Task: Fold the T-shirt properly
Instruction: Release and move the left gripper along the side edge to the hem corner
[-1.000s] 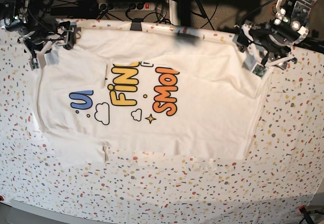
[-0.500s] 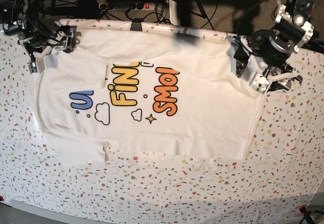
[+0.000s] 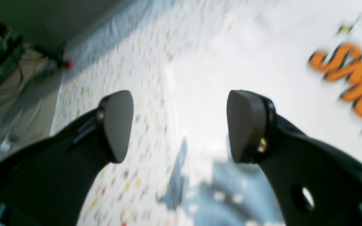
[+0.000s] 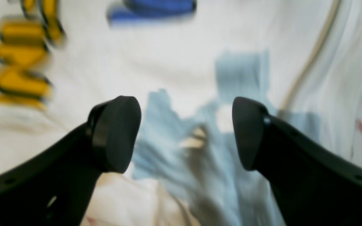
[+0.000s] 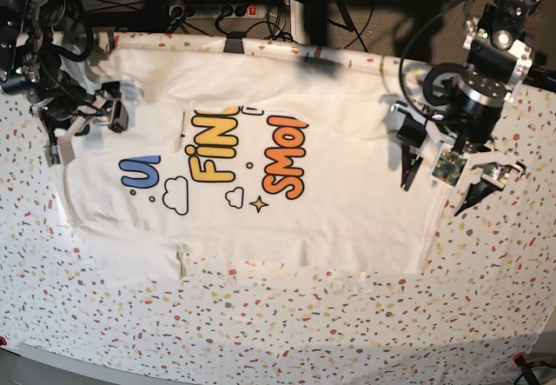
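The T-shirt (image 5: 252, 176) lies spread flat on the speckled table cover (image 5: 287, 324), print side up and turned sideways, with part of it folded over so the lettering is cut off. What can be read runs in three colours: a blue "U" and a bit more (image 5: 139, 173), yellow "FIN" (image 5: 211, 146) and orange "SMO" (image 5: 282, 157), with small cloud outlines and a star below them. The rest of the words is hidden under the fold. At the far edge of the table a dark clip (image 5: 233, 44) sits on the cover's rim, and cables and a power strip (image 5: 213, 9) lie behind on the floor.

The left gripper (image 5: 439, 185) hangs over the shirt's edge on the right side of the base view, just where cloth meets table cover. Its jaws are spread wide with nothing between them. From its own wrist camera, blurred, one finger (image 3: 116, 125) is over the speckled cover and the other over white cloth, the orange letters (image 3: 350, 84) off to the side.

The right gripper (image 5: 82, 129) is at the opposite end, over the shirt's upper corner near the blue lettering. Its jaws are also wide apart and empty; the wrist view shows only white cloth and its own shadow (image 4: 206, 138) between the fingers (image 4: 115, 133), yellow and blue print beyond. Whether either gripper touches the cloth I cannot tell.
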Available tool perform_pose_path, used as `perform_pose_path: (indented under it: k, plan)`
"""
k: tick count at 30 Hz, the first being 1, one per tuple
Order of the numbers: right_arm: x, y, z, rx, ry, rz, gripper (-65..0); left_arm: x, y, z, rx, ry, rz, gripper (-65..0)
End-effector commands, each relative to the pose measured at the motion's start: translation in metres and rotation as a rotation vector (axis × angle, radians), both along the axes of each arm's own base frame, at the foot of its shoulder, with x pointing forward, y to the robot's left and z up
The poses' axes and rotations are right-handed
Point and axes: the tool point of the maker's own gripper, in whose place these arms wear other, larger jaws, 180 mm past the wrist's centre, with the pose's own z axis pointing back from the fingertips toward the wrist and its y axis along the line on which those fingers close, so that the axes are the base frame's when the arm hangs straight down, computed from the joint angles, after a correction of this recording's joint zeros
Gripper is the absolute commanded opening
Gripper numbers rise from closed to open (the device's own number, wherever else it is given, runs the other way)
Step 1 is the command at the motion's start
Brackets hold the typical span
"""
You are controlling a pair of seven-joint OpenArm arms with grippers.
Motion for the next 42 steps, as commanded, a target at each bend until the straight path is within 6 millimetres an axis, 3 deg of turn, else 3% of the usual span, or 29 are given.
perform_pose_path:
  k: [1, 7, 14, 19, 23, 27, 34, 42]
  plan:
    - [0.015, -0.003, 0.020, -0.007, -0.075, 0.005, -18.0, 0.011, 0.000, 0.021, -0.013, -0.084, 0.004, -20.4]
    - [0.054, 0.001, 0.055, 0.004, -0.210, -0.002, -18.0, 0.064, -0.003, 0.040, -0.085, -0.192, 0.043, -20.4]
    - [0.086, 0.009, 0.089, 0.028, -0.301, -0.002, -18.0, 0.149, 0.012, 0.011, -0.155, -0.075, 0.129, -20.4]
    - [0.091, 0.009, 0.094, 0.023, -0.294, 0.002, -18.0, 0.208, 0.024, -0.004, -0.266, 0.103, 0.156, -20.4]
    - [0.090, 0.009, 0.093, 0.024, -0.289, 0.003, -18.0, 0.242, 0.035, -0.022, -0.337, 0.259, 0.145, -20.4]
    - [0.089, 0.013, 0.092, 0.046, -0.279, 0.009, -18.0, 0.248, 0.050, -0.061, -0.386, 0.433, 0.152, -20.4]
    - [0.086, 0.020, 0.090, 0.092, -0.257, 0.026, -18.0, 0.223, 0.066, -0.122, -0.473, 0.512, 0.213, -20.4]
    - [0.085, 0.020, 0.088, 0.090, -0.246, 0.027, -18.0, 0.195, 0.023, -0.146, -0.647, 0.603, 0.097, -20.4]
